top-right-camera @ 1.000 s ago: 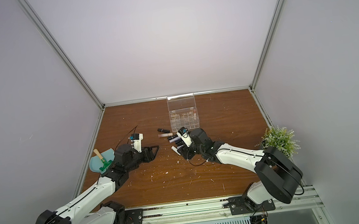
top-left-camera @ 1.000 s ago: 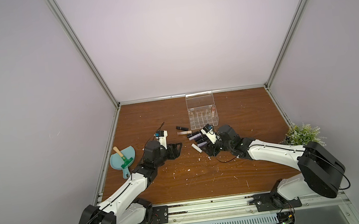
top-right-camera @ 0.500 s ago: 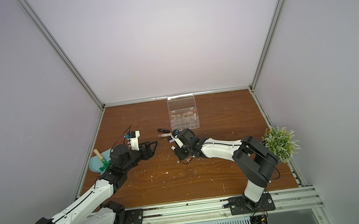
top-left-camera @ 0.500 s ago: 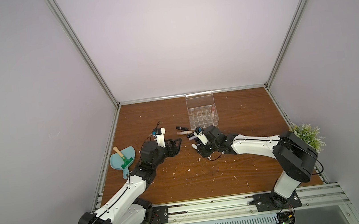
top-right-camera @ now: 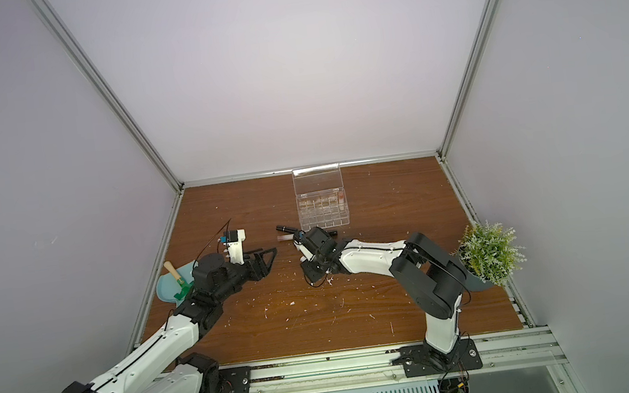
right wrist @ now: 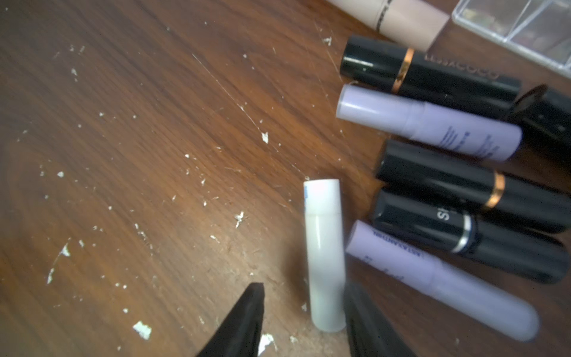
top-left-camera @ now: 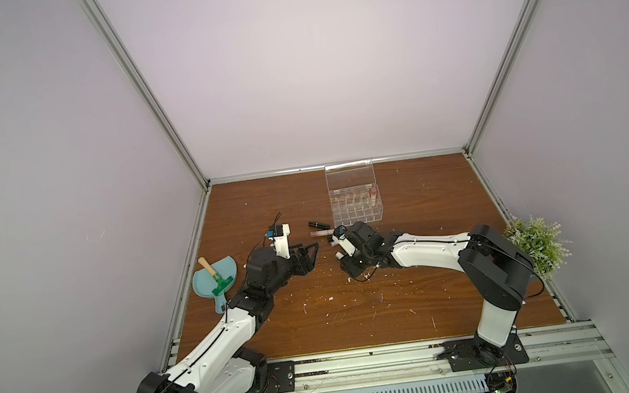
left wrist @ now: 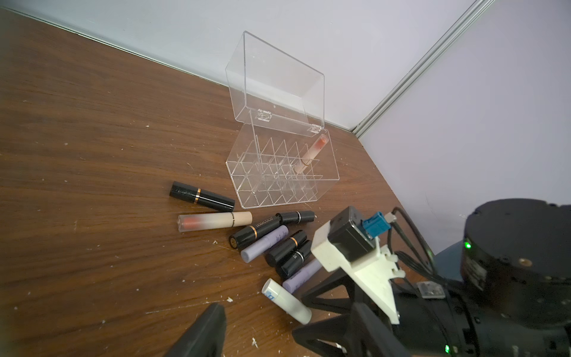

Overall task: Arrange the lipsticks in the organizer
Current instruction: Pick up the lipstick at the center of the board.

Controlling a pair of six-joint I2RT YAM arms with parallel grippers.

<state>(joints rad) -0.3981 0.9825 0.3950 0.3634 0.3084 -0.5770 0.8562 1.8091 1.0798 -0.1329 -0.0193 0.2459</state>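
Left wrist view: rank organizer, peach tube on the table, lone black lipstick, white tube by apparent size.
1. organizer
2. peach tube
3. lone black lipstick and white tube look close; the white one lies nearer the camera, so unranked.

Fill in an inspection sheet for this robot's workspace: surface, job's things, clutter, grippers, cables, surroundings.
Surface: wooden table, strewn with white flecks.
Job's things: organizer lid open, one peach tube standing inside; other lipsticks lying beside it.
Clutter: teal dustpan holding a brush.
Grippers: left gripper open, empty; right gripper open astride the white tube.
Cables: thin black cable arcs up behind the left gripper.
Surroundings: pale walls, potted plant at the table's edge.
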